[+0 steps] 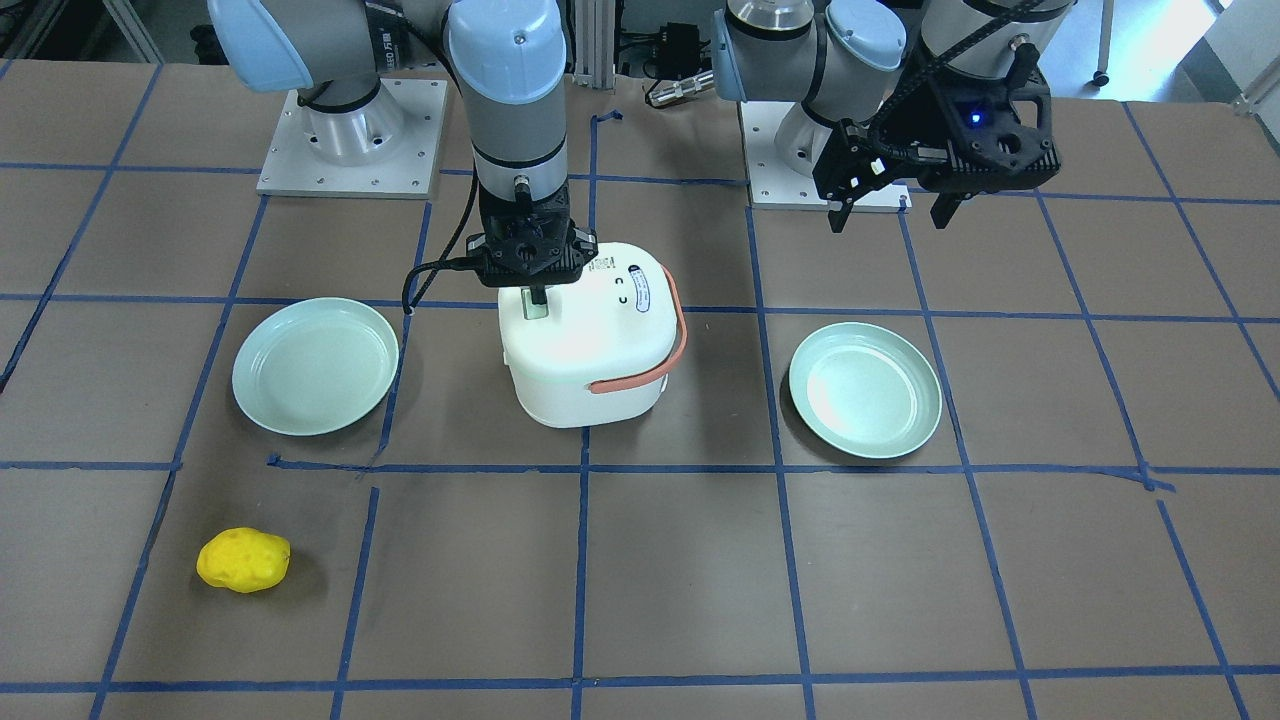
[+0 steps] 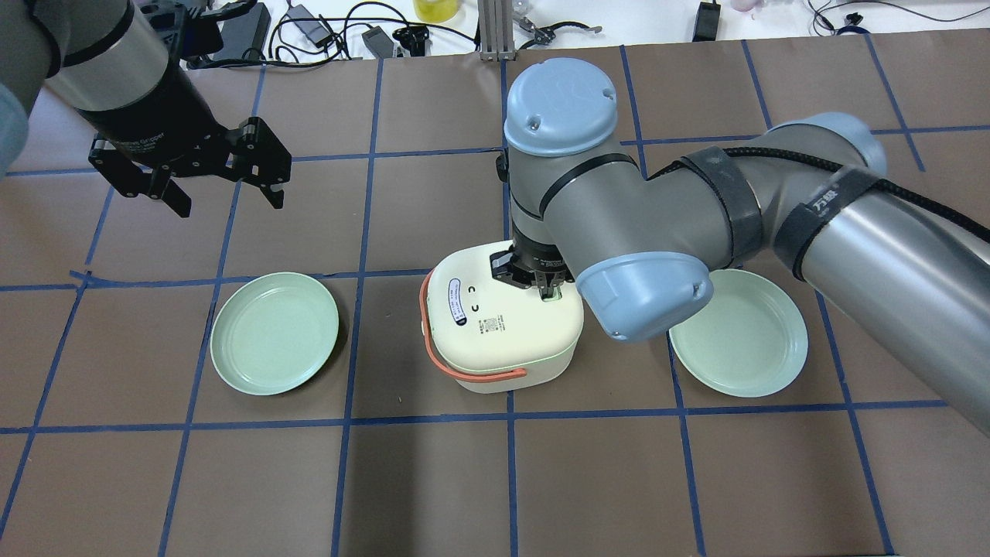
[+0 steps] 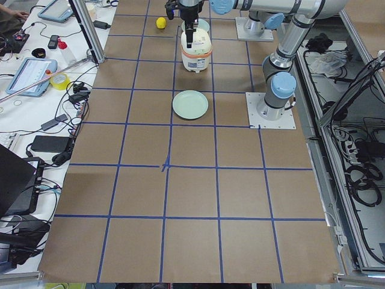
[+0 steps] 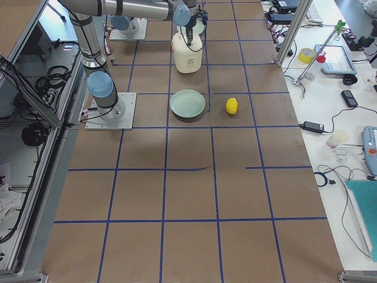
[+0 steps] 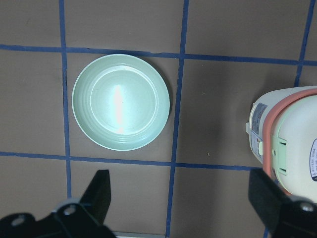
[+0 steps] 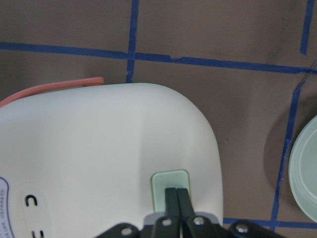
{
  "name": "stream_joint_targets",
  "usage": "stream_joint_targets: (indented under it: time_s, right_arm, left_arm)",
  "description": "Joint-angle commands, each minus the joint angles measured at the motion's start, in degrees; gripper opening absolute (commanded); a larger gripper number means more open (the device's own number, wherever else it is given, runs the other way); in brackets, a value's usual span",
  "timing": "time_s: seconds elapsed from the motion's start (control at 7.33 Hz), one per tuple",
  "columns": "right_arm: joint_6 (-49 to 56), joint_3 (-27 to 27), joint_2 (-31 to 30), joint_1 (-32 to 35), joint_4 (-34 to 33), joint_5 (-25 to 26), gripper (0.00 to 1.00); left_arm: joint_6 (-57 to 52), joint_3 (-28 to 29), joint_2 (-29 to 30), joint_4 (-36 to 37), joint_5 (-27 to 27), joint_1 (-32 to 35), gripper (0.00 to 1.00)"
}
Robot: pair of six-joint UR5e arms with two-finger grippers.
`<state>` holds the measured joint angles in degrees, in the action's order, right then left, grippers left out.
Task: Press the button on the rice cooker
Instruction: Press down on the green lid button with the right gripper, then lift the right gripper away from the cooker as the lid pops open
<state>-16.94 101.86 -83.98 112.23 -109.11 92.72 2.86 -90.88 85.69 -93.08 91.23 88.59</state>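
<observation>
Brown-papered table (image 1: 700, 600), blue tape grid; rice cooker (image 1: 590, 350) stands mid-table. Right gripper (image 6: 176, 194), fingers pinched together, tip resting on the button (image 6: 170, 178) in the cooker's lid. Left gripper (image 2: 228, 193) spread wide, well clear of the cooker. Press apparently under way; lift-off remains.

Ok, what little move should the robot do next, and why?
Probably push the right end effector straight down a little: its shut fingertips are lined up right on the pale green button on top of the rice cooker.

Smooth glossy plastic rice cooker (image 1: 590, 350) on matt table (image 1: 700, 580).
</observation>
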Motion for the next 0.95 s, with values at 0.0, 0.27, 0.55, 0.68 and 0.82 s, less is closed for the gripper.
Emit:
stream_joint_targets:
  time_s: [0.0,0.27,0.55,0.68,0.82]
  right_arm:
    - [0.1,-1.5,-2.1,-0.3,2.6,4.3,1.0]
    - [3.3,-6.8,-2.2,-3.1,5.9,4.3,1.0]
    - [10.9,-14.0,-2.3,-10.8,13.1,3.4,1.0]
    - [12.7,-16.4,-2.3,-13.4,14.1,3.4,1.0]
    - [12.8,-17.9,-2.3,-16.1,15.7,0.5,1.0]
  left_arm:
    - [0.0,0.0,0.0,0.0,0.0,0.0,1.0]
    - [0.0,0.0,0.0,0.0,0.0,0.0,1.0]
    - [0.0,0.0,0.0,0.0,0.0,0.0,1.0]
    - [0.0,0.0,0.0,0.0,0.0,0.0,1.0]
    - [0.0,0.0,0.0,0.0,0.0,0.0,1.0]
